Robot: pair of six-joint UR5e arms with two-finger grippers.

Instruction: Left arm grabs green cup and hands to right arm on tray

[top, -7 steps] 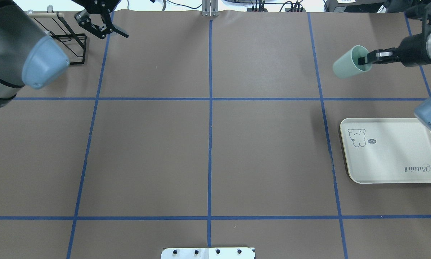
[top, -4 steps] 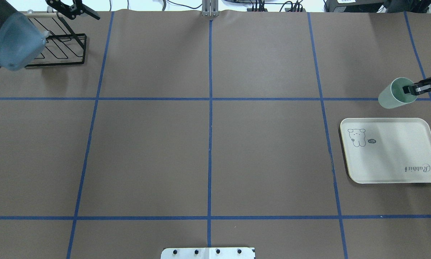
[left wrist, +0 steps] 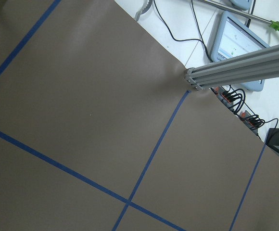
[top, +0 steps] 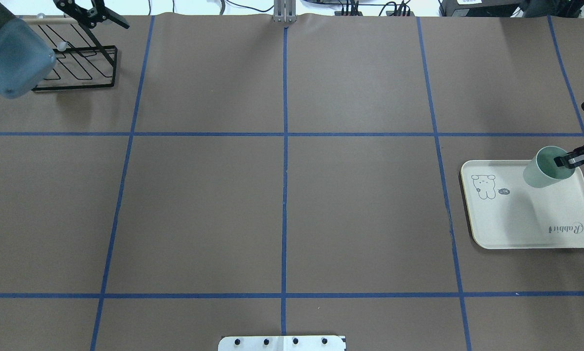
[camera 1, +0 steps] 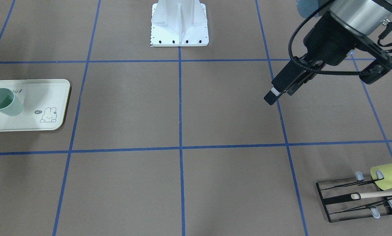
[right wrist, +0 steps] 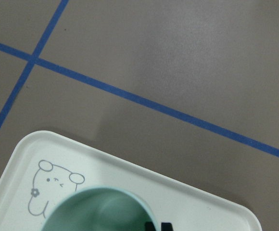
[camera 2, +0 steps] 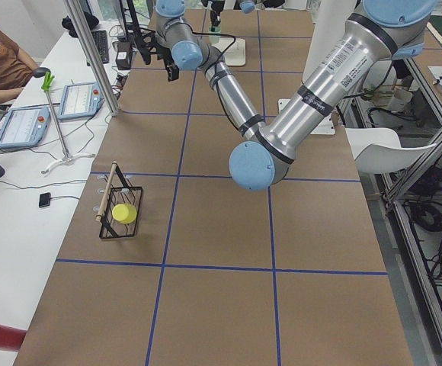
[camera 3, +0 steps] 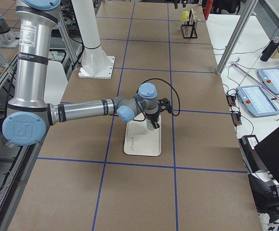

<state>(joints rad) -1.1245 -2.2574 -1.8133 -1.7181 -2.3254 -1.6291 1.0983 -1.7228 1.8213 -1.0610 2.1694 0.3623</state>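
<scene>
The pale mint green cup point(top: 540, 173) stands upright over the far right part of the cream Rabbit tray point(top: 516, 224). My right gripper point(top: 566, 160) is shut on its rim, one finger inside and one outside. I cannot tell whether the cup's base touches the tray. In the front view the cup point(camera 1: 9, 104) is at the left edge over the tray point(camera 1: 32, 123). The right wrist view shows the cup's rim point(right wrist: 101, 204) and the tray's bunny corner point(right wrist: 187, 197). My left gripper point(top: 94, 13) is open and empty at the far left corner, high over the table.
A black wire rack point(top: 77, 73) stands at the far left; in the front view it point(camera 1: 343, 201) holds a yellow-green cup point(camera 1: 389, 175). The left arm's elbow cap point(top: 16, 58) hangs over the left edge. The robot base point(camera 1: 179, 23) stands at the near middle edge.
My right gripper has carried the green cup from the far right of the table back and down over the tray. My left arm has stayed at the far left corner.
</scene>
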